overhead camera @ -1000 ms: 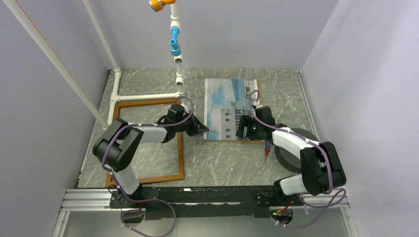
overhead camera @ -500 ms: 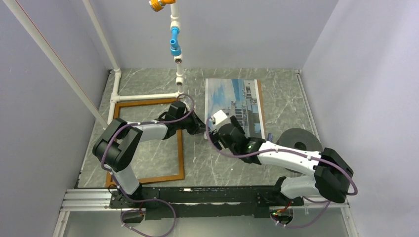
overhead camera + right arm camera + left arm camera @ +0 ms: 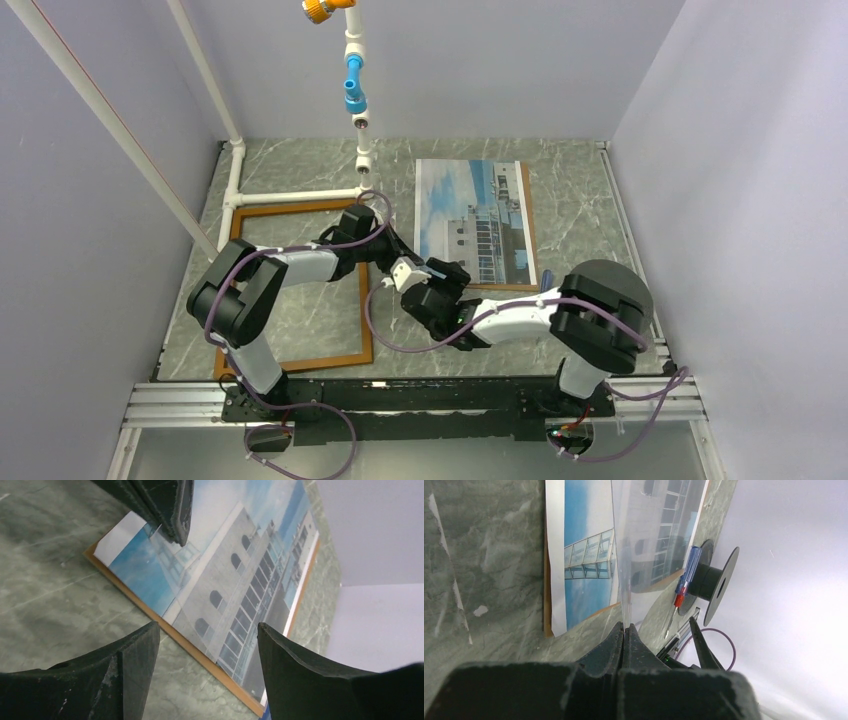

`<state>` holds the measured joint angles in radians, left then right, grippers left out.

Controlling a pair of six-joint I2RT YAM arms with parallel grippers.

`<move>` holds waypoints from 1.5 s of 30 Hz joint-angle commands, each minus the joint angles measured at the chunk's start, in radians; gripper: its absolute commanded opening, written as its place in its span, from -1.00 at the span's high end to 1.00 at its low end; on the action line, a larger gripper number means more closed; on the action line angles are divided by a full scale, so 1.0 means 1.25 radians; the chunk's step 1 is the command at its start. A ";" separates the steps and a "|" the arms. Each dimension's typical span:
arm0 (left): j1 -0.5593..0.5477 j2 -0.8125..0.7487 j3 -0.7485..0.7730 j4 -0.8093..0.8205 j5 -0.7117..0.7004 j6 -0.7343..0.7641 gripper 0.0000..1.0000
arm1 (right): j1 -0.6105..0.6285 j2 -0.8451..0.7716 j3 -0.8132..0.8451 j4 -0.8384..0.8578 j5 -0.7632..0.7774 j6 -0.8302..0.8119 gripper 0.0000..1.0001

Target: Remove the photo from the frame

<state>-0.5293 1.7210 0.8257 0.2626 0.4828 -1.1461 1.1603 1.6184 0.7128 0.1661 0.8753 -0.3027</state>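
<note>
A clear sheet [image 3: 649,555] is being pinched at its edge by the left gripper [image 3: 624,635], jaws pressed together. The photo [image 3: 584,555] is being carried by a brown board [image 3: 545,610] on the table [image 3: 484,555]. A screwdriver [image 3: 681,587] is lying just beside a black reel [image 3: 719,587].

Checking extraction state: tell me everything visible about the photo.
The photo is a rectangular paper print: white multi-storey building with arched windows, blue sky, clouds, a white margin on one side. It lies flat, face up, outside the frame, on a brown board showing along its edges. A clear sheet, pinched by the left end effector at the near left corner, covers part of it; contact unclear.
</note>
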 commanded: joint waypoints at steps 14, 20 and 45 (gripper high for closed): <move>0.005 -0.037 0.000 0.032 0.032 -0.009 1.00 | -0.019 0.126 0.038 0.233 0.136 -0.104 0.34; 0.007 -0.047 0.003 0.021 0.028 -0.002 1.00 | -0.028 0.135 0.051 0.208 0.107 -0.090 0.81; 0.098 -0.321 -0.217 0.098 -0.061 0.107 -0.48 | -0.171 -0.131 -0.051 0.151 -0.230 0.151 1.00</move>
<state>-0.4107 1.3533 0.6163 0.3145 0.4690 -1.0714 0.9951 1.5307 0.6708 0.3603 0.7399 -0.2245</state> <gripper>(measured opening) 0.770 0.007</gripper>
